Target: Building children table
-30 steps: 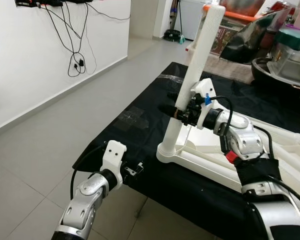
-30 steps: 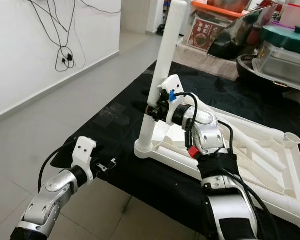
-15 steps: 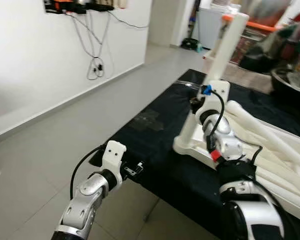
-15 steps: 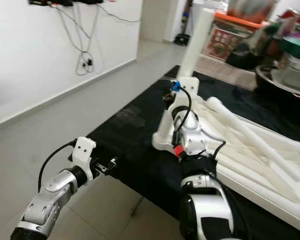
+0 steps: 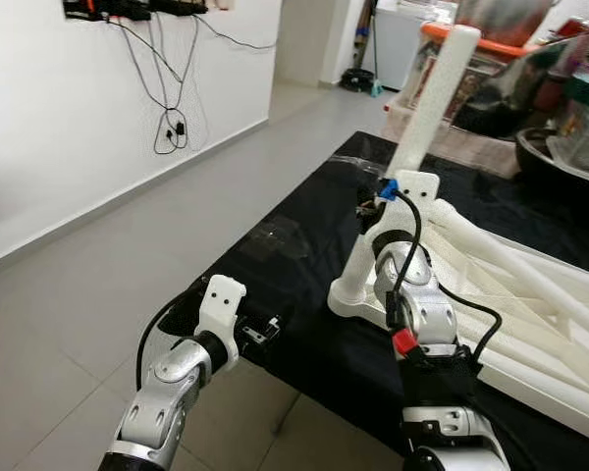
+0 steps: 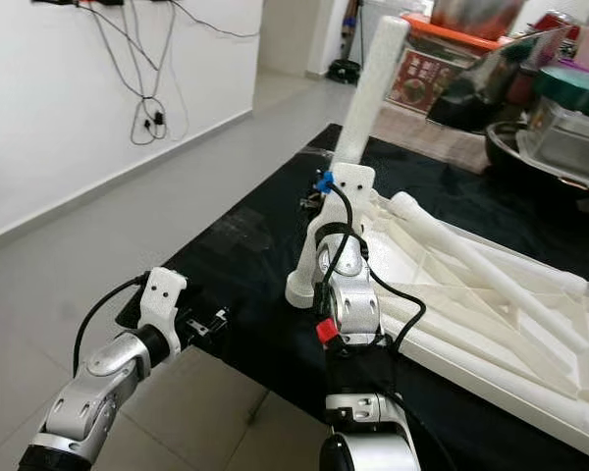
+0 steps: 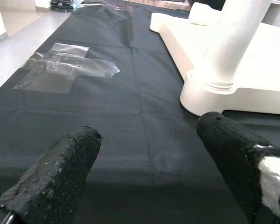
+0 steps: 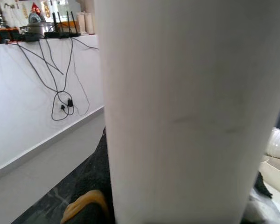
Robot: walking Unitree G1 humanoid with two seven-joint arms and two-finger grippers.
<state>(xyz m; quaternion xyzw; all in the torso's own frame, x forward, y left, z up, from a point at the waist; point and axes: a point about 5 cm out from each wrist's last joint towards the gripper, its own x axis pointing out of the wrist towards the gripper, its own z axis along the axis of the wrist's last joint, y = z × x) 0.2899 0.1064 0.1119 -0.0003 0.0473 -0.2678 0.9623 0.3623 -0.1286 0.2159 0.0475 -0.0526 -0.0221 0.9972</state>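
My right gripper [image 5: 371, 211] sits at the lower part of the tall white plastic table leg [image 5: 427, 108]; can't tell how its fingers stand, wrist cam shows the leg pressed up close. Leg stands near upright, tilted slightly toward 1 o'clock, seated in the corner socket of the upturned white plastic tabletop [image 5: 530, 294] on the black cloth [image 5: 304, 255]. My left gripper [image 7: 144, 154] hovers at 8 o'clock of that corner, fingers [image 7: 60, 163] wide apart, holding nothing. Clear tape patch [image 7: 65, 67] on cloth.
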